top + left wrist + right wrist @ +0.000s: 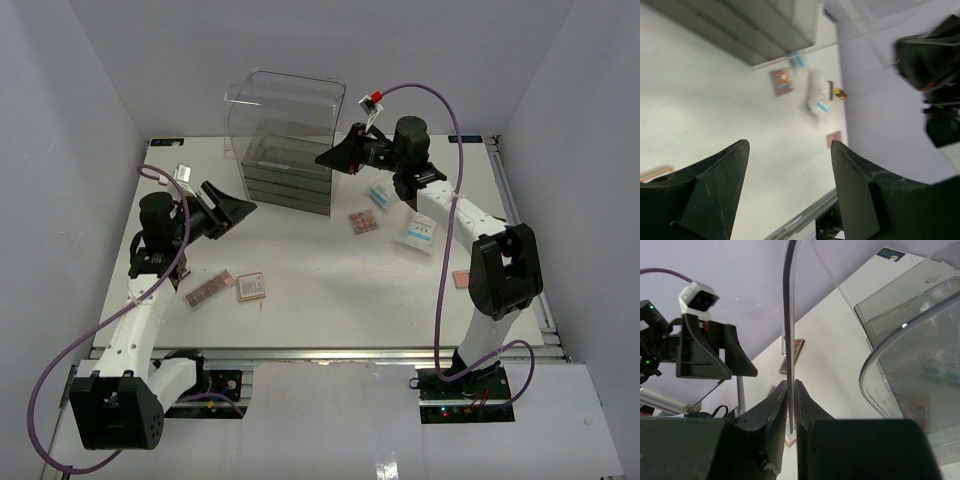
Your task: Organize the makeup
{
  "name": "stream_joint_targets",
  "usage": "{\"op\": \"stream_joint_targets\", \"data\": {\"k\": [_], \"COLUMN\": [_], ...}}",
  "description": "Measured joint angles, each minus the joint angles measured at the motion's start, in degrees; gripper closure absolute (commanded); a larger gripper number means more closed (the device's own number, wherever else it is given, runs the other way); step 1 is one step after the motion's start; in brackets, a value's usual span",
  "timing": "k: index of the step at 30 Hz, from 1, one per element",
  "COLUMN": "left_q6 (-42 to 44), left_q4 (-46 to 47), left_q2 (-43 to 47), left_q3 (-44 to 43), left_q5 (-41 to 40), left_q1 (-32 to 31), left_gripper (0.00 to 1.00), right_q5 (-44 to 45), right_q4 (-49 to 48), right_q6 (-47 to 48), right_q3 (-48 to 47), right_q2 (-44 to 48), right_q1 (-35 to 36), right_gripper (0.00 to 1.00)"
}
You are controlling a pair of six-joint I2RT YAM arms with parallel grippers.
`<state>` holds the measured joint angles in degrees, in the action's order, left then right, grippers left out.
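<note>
The makeup lies scattered on the white table: a brown palette [209, 288] and an orange palette [251, 287] at front left, a pink-brown palette [363, 222] in the middle, two white-and-blue packets [415, 232] [378, 195] to the right, and a pink square [461, 279] by the right arm. My left gripper [243, 208] [790, 147] hangs open and empty left of the box, above the table. The right gripper [322, 158] [790, 382] is at the box's front right upper corner, shut on a thin clear panel [788, 340] of the box.
The big clear plastic box [285, 110] with dark drawers [287, 185] stands at the back centre. White walls close in left, right and behind. A metal rail [350, 352] runs along the near table edge.
</note>
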<state>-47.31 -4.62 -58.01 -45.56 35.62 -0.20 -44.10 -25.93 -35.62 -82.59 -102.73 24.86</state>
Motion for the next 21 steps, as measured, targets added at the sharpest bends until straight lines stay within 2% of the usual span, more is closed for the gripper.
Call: {"op": "stream_joint_targets", "data": {"k": [5, 9, 13, 18, 21], "left_q6": [5.99, 8.85, 9.77, 9.4, 9.34], "left_q4": [-16.63, -25.2, -30.01, -34.1, -36.06], "left_q2": [0.59, -2.7, -7.87, -13.59, -14.84], "left_q3": [1.35, 1.72, 1.74, 1.47, 1.46], "left_q5": [-7.21, -11.37, -16.24, -24.95, -30.21], "left_q1": [0.02, -0.43, -4.56, -13.38, -14.73], "left_gripper": [0.18, 0.17, 0.16, 0.16, 0.15], "right_q5": [-0.24, -0.23, -0.21, -0.09, -0.17], "right_q4": [0.0, 0.01, 0.04, 0.02, 0.02], "right_q6": [0.0, 0.01, 0.14, 0.3, 0.45], "right_q3": [0.0, 0.0, 0.11, 1.75, 2.36], "right_q2": [0.17, 0.17, 0.19, 1.05, 1.55], "right_q1": [0.0, 0.0, 0.0, 0.0, 0.0], "right_gripper": [0.86, 0.86, 0.86, 0.86, 0.86]}}
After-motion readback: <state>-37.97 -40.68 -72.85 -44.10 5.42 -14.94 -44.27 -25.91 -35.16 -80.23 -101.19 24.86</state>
